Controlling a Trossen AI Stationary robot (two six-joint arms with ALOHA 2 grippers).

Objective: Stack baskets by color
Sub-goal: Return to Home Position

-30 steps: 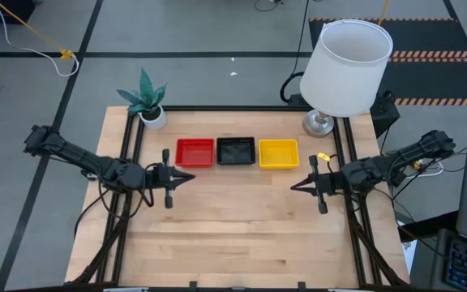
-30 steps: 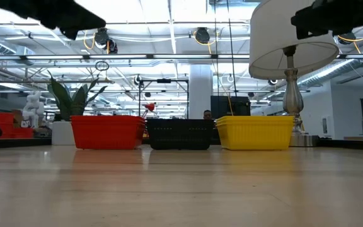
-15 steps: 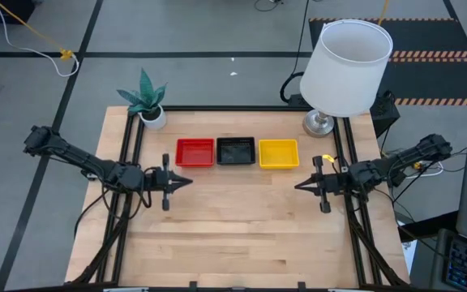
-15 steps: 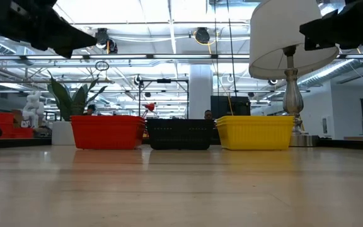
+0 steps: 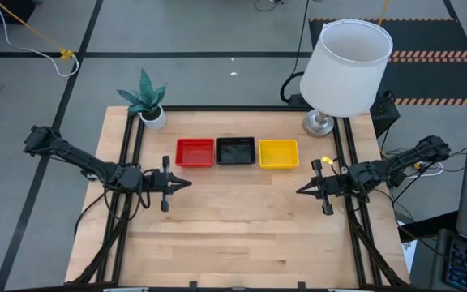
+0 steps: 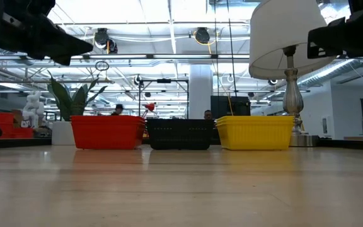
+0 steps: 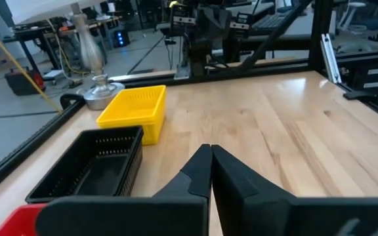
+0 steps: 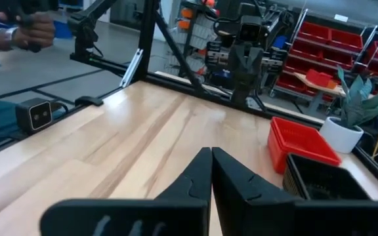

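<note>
I have both arms well above the table (image 5: 242,235) with their tips facing each other across the bare middle. The left gripper (image 5: 183,183) has its fingers pressed together on nothing, and the right gripper (image 5: 300,191) is clenched empty in the same way; each wrist view shows its two dark fingers meeting in a point with no basket between them. The baskets sit in one row off to the side of both claws, toward the table's far edge. The red stack (image 5: 194,152) is near the left claw, the yellow stack (image 5: 278,152) is near the right claw, and the black stack (image 5: 236,150) lies between them, touching or almost touching its neighbours. From the level view each colour reads as one block, though I cannot count the layers. I judge the sorting done, with only the retreat to rest left. To do it well I would draw each arm straight back along its own line, away from the row. I would keep the tips level and closed, so no finger swings sideways into a mesh rim and knocks a stack askew. The white lamp (image 5: 345,66) stands beyond the right claw, past the yellow stack, and its shade overhangs that corner, so I would keep that elbow low. The potted plant (image 5: 146,97) stands beyond the left claw at the other far corner, well apart from it. In the right wrist view a person's hand (image 8: 25,29) shows off the table, clear of both arms.
</note>
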